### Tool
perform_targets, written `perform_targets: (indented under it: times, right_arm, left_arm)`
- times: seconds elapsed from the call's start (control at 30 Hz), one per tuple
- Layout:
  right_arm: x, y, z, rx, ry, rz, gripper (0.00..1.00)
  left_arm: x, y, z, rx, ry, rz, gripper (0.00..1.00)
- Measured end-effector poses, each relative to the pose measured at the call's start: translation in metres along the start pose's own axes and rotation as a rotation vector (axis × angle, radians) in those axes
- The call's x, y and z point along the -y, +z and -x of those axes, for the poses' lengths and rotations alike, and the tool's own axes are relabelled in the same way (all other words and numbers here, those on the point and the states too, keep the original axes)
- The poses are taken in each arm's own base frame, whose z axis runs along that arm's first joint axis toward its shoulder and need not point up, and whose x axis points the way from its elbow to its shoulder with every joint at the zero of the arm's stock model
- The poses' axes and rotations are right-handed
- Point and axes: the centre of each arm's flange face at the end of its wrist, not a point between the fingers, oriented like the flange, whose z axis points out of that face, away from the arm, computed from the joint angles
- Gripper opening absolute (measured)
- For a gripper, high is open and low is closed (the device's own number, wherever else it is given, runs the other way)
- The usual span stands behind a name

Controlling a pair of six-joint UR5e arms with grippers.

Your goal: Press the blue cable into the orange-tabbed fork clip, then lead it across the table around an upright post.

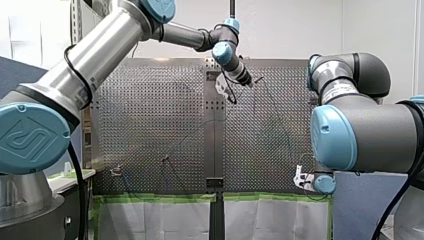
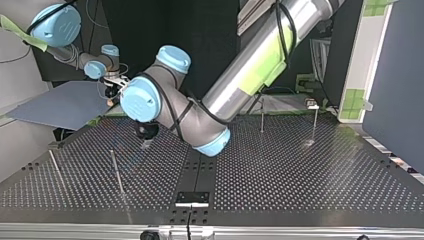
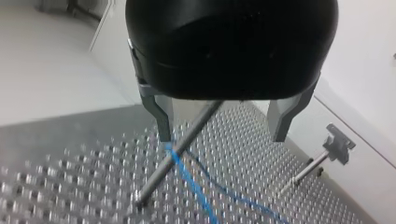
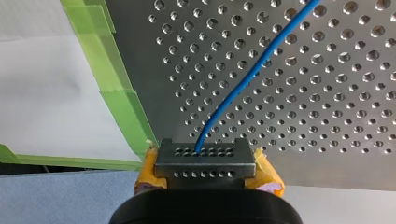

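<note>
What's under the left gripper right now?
A post stands beyond the left gripper's open fingers, blue cable crossing it beside one finger. The gripper body covers the post's top.

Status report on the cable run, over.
Left claw open, clear of the post. Right claw shut on the blue cable. Cable meets the post beside one left finger. No obstruction seen.

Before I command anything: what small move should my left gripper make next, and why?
Probably shift my left gripper sideways before closing: its open fingers are off to one side of the upright post, and the blue cable crosses that post at one finger's tip.
</note>
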Motion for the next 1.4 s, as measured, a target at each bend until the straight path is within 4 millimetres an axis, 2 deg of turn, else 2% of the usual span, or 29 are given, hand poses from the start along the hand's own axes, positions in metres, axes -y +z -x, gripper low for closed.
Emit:
perform_targets:
  times: [0.27,0.37,0.53,0.8,1.17,1.4]
  right_arm:
    - [-0.001,0.0,0.0,0.0,0.001,0.001,0.0]
    - [0.0,0.0,0.001,0.001,0.001,0.001,0.0]
    - [0.0,0.0,0.001,0.0,0.002,0.0,0.0]
    - [0.001,0.0,0.001,0.002,0.001,-0.001,0.0]
    - [0.001,0.0,0.001,0.002,0.003,-0.001,0.0]
    - [0.001,0.0,0.001,-0.001,0.004,-0.002,0.0]
  left_arm:
    - [0.038,-0.036,0.018,0.027,0.066,-0.064,0.99]
    - [0.043,-0.041,0.025,0.04,0.096,-0.072,0.99]
    - [0.043,-0.042,0.029,0.052,0.141,-0.071,0.99]
    - [0.044,-0.04,0.024,0.052,0.222,-0.069,0.99]
    - [0.055,-0.038,0.018,0.064,0.315,-0.137,0.99]
    - [0.049,-0.034,0.019,0.081,0.38,-0.113,0.99]
